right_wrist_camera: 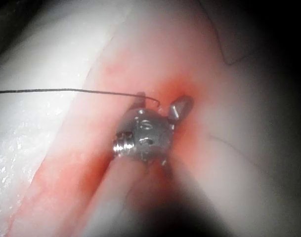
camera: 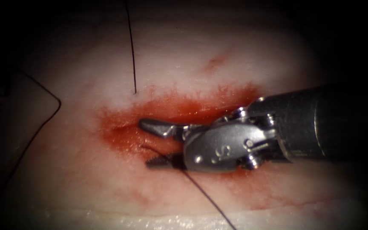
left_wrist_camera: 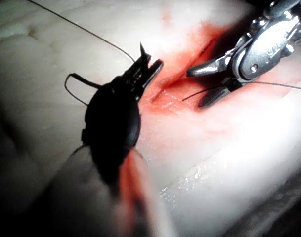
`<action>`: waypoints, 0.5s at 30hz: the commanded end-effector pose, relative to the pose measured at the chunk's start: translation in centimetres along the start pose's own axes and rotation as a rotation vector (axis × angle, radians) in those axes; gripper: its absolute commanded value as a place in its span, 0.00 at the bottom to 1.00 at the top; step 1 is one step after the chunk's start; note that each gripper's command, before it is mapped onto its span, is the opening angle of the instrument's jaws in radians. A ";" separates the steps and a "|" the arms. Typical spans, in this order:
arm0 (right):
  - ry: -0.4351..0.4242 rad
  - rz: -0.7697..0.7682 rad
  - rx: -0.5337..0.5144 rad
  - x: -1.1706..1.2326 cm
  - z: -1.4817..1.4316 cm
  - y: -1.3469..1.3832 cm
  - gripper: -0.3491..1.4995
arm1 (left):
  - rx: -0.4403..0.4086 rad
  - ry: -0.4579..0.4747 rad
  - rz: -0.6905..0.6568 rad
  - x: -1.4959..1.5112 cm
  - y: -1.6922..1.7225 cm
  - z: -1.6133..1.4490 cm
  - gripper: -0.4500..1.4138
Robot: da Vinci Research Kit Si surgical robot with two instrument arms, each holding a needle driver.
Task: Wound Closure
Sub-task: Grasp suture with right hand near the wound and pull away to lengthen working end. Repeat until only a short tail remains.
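The right tool (camera: 152, 144) comes in from the right and lies over the cut (camera: 124, 127) in the tissue (camera: 77, 162), jaws open. One jaw rests along the cut, the other on its near side. A thin dark thread (camera: 207, 200) runs up from the near edge, crosses the near jaw and ends in a short curl between the jaws; I cannot tell if that curl is a needle. The same tool (left_wrist_camera: 204, 84) (right_wrist_camera: 162, 111) stands open in both wrist views. The dark left tool (left_wrist_camera: 149, 58) hovers by the cut's left end, jaws slightly open with a needle tip and thread seen at them.
A second thread (camera: 131, 51) runs straight from the far edge down to the tissue just beyond the cut. A slack loop of thread (camera: 55, 111) lies on the tissue at the left. Red fluid (camera: 201, 106) stains the tissue around the cut.
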 end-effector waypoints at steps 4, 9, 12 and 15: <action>-0.012 0.003 0.044 0.07 0.02 -0.03 0.00 | -0.001 0.000 0.000 -0.06 -0.01 0.05 0.00; -0.025 0.027 0.063 0.09 -0.12 -0.04 0.00 | -0.001 0.000 0.000 -0.06 -0.01 0.05 0.00; -0.039 0.042 0.075 0.10 -0.25 -0.07 0.00 | -0.002 0.000 0.000 -0.06 -0.02 0.05 0.00; -0.047 0.039 0.080 0.13 -0.42 -0.10 0.00 | -0.002 0.000 -0.001 -0.06 -0.02 0.06 0.00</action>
